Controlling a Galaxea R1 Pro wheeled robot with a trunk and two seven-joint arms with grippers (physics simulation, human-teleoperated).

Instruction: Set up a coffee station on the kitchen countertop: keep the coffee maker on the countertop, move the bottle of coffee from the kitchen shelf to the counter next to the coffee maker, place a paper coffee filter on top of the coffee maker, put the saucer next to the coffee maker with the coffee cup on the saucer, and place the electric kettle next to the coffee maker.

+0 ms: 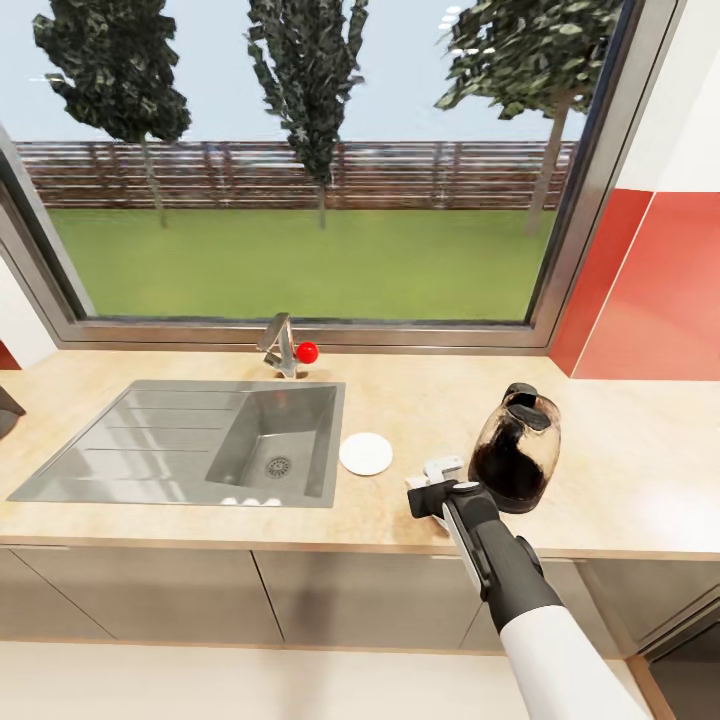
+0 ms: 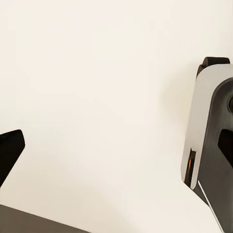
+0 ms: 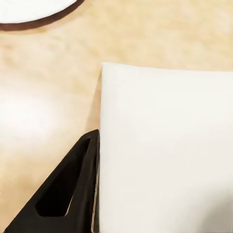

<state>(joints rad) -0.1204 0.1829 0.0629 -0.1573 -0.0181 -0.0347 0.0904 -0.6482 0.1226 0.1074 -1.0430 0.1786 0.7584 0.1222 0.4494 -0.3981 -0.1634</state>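
One kettle (image 1: 515, 452), one saucer (image 1: 366, 453), one sink (image 1: 190, 440), one tap (image 1: 281, 345) with a red knob (image 1: 307, 351), all on the countertop (image 1: 620, 470) under a wide window (image 1: 300, 160); red wall panels (image 1: 660, 290) to the right. Kettle: dark see-through glass, black lid and base, upright, toward the counter's front edge. Saucer: flat, white, just off the sink's right rim, clear of it. One arm in head view, the right, white forearm into dark wrist, coming up from lower right and angled toward the counter. Right gripper (image 1: 437, 483) low over the countertop near the front edge, between saucer and kettle; kettle just beside it on its right, looks to be touching or nearly so at the wrist, cannot tell which. Saucer a little ahead and to the left, apart from the gripper. Right wrist view: a large flat white piece (image 3: 165, 150), seemingly held in the gripper, with a black finger (image 3: 65, 191) against its edge; what the piece is, cannot tell. Saucer's rim (image 3: 34, 9) shows at that view's corner, beige wood grain between. How the right jaws stand: cannot tell. Left wrist view: pale plain surface, a grey and black robot part (image 2: 213, 141) at one side, a dark fingertip (image 2: 8, 153) at the other; left gripper's opening cannot be told.
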